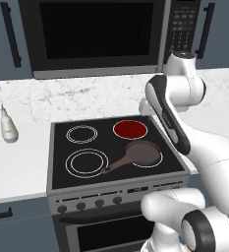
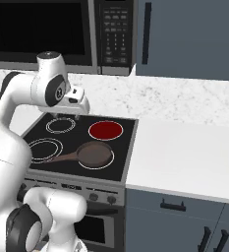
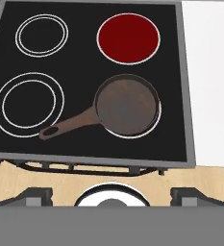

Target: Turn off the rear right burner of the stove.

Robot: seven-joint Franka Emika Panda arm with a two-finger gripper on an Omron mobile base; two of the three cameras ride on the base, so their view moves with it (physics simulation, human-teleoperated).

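Knobs (image 1: 100, 202) in a row along stove (image 1: 57, 189) front, untouched. Brown pan (image 3: 127, 104) on front right ring. Rear right burner (image 3: 128, 38) glowing red. Fingers (image 3: 35, 194) spread wide, gripping nothing, high above.

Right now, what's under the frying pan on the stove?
The frying pan sits on the front right burner; its white ring peeks out at the edge. The disc underneath is covered.

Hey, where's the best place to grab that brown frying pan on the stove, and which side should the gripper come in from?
Probably the handle. The frying pan sits on the front right burner of the stove, and its long thin handle points toward the front left, lying low over the black glass. Coming straight down from above, fingers closing across the handle's width, looks best. The round bowl seems too wide to grip.
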